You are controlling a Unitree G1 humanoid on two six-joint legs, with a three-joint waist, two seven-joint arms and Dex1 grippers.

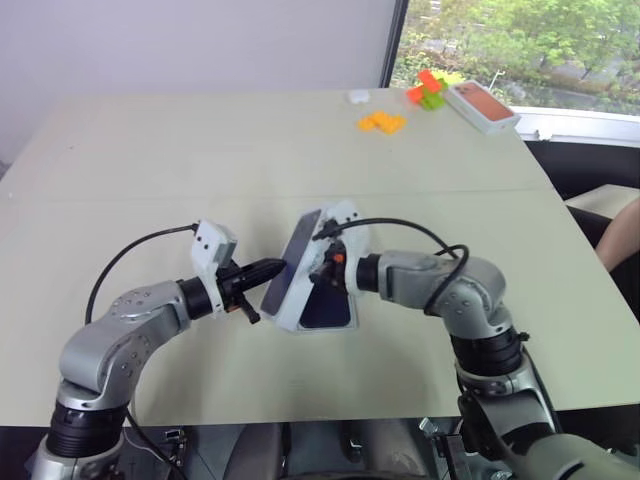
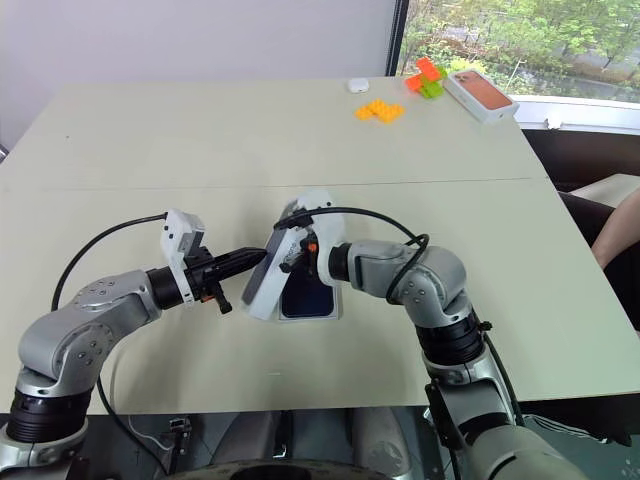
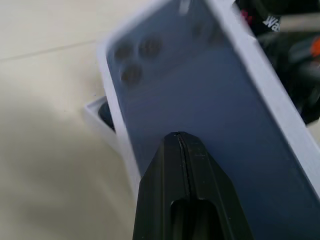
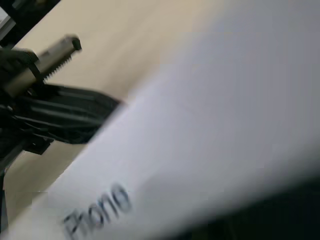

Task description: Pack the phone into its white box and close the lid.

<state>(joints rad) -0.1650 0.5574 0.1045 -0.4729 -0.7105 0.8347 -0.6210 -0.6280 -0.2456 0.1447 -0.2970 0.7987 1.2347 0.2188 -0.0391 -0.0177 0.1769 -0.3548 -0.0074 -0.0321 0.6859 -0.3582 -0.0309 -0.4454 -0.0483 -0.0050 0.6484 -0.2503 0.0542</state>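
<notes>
we're lowering the lid (image 1: 296, 270) (tilted) over the white box (image 1: 327, 310); right gripper (image 1: 326, 262) pinches it, left gripper (image 1: 272, 267) pressed together steadies; next: level and seat it

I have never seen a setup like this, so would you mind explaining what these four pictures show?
A two-armed humanoid robot works at a beige table. Two pictures come from its head cameras, two from wrist cameras. The right gripper holds the lid, printed with a dark-blue phone, tilted above the white box, where the phone lies. The left gripper, shut, presses its tip against the lid. At the far edge lie orange and green toy bricks and another white box with a salmon-orange phone picture.
</notes>
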